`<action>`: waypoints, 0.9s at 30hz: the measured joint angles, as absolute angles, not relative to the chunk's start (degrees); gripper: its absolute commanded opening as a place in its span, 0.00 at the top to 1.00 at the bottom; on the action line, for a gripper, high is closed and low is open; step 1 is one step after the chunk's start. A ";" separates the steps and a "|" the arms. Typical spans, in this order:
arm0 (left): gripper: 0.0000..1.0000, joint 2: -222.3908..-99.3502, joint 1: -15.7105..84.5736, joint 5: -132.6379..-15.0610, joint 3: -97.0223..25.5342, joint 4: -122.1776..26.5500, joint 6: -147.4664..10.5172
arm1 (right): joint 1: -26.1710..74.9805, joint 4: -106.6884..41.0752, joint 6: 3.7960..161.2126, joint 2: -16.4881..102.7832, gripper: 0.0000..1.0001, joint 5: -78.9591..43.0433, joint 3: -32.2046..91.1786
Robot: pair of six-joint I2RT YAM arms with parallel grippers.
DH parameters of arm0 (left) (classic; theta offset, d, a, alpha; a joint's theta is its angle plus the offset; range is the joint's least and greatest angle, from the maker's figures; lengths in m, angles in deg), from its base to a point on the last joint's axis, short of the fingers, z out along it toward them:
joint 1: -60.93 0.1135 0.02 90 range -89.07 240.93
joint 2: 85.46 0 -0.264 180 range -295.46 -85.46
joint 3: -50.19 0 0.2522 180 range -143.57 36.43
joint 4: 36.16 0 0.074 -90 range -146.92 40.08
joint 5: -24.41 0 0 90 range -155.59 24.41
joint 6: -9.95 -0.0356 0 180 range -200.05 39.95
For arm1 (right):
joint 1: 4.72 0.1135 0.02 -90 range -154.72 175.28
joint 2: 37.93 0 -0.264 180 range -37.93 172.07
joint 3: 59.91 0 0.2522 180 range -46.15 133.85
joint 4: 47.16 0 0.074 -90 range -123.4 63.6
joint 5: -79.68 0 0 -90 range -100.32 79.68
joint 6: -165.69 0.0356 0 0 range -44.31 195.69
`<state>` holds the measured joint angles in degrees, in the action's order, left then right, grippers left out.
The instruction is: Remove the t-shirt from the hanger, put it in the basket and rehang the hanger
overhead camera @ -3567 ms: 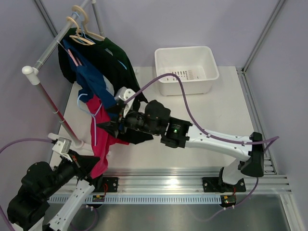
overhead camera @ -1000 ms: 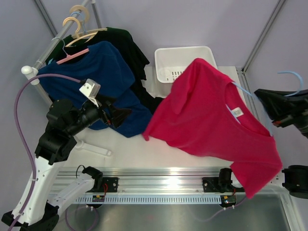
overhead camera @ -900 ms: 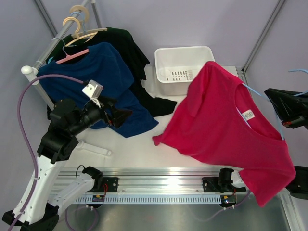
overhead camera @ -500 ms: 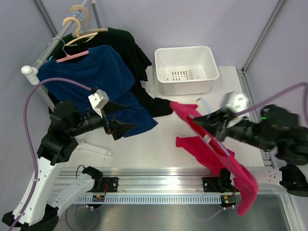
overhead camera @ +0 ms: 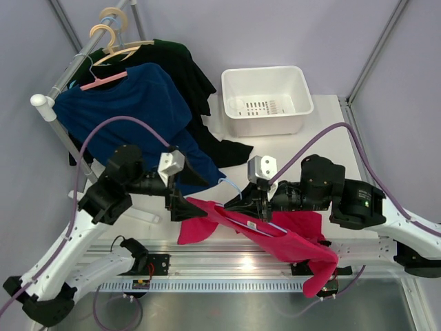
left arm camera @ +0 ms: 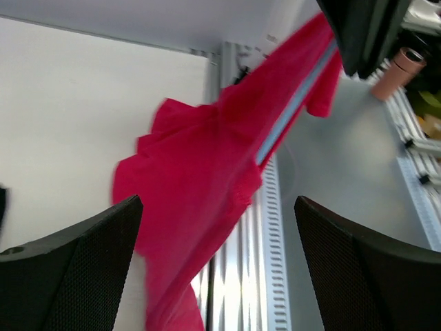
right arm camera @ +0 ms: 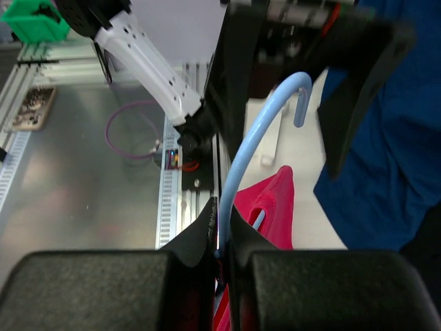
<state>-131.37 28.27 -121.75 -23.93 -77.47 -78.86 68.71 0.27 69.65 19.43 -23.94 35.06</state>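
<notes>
The crimson-pink t-shirt (overhead camera: pixel 275 238) hangs on the light-blue hanger (overhead camera: pixel 230 185) over the table's near edge, stretched from left to right. My right gripper (overhead camera: pixel 236 204) is shut on the hanger's neck just below the hook. In the right wrist view, the hanger (right arm camera: pixel 253 141) rises from between the closed jaws of that gripper (right arm camera: pixel 222 215), with the t-shirt (right arm camera: pixel 272 203) beside it. My left gripper (overhead camera: pixel 185 200) stands open at the shirt's left end. In the left wrist view, the t-shirt (left arm camera: pixel 196 193) lies between its wide fingers (left arm camera: pixel 76 265) without being pinched, and the hanger (left arm camera: pixel 293 114) bar shows inside the cloth.
A navy shirt (overhead camera: pixel 131 103) on a pink hanger (overhead camera: pixel 103 78) and dark garments (overhead camera: pixel 182 65) hang from the rail (overhead camera: pixel 65 76) at the back left, beside wooden hangers (overhead camera: pixel 114 31). A white basket (overhead camera: pixel 300 110) stands at the back. A slotted metal rail (overhead camera: pixel 234 269) runs along the near edge.
The right gripper has swung left toward the middle with the hanger and shirt. The left gripper has moved right and down to the shirt's left end.
</notes>
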 measured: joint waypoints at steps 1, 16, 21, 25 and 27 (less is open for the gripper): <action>0.10 -132.05 25.88 -121.88 -23.50 -77.18 -79.21 | 68.71 -1.37 69.89 19.28 1.00 -23.99 34.63; 0.34 -133.34 17.69 -119.78 -22.27 -76.75 -83.17 | 68.73 -5.90 71.44 8.22 1.00 -20.60 33.82; 1.00 -133.19 17.69 -119.76 -22.34 -76.77 -83.23 | 68.73 -4.41 71.88 2.97 1.00 -20.36 35.00; 1.00 -133.06 17.64 -117.68 -22.34 -76.20 -82.93 | 68.73 -2.92 71.98 1.46 1.00 -19.03 36.05; 1.00 -133.01 17.58 -115.24 -22.34 -75.98 -82.21 | 68.73 -1.81 71.94 0.72 1.00 -17.89 36.05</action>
<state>-133.01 17.58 -115.24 -22.34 -75.98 -82.21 68.73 -1.81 71.94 0.72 -17.89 36.05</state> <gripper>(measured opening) 0.009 0.094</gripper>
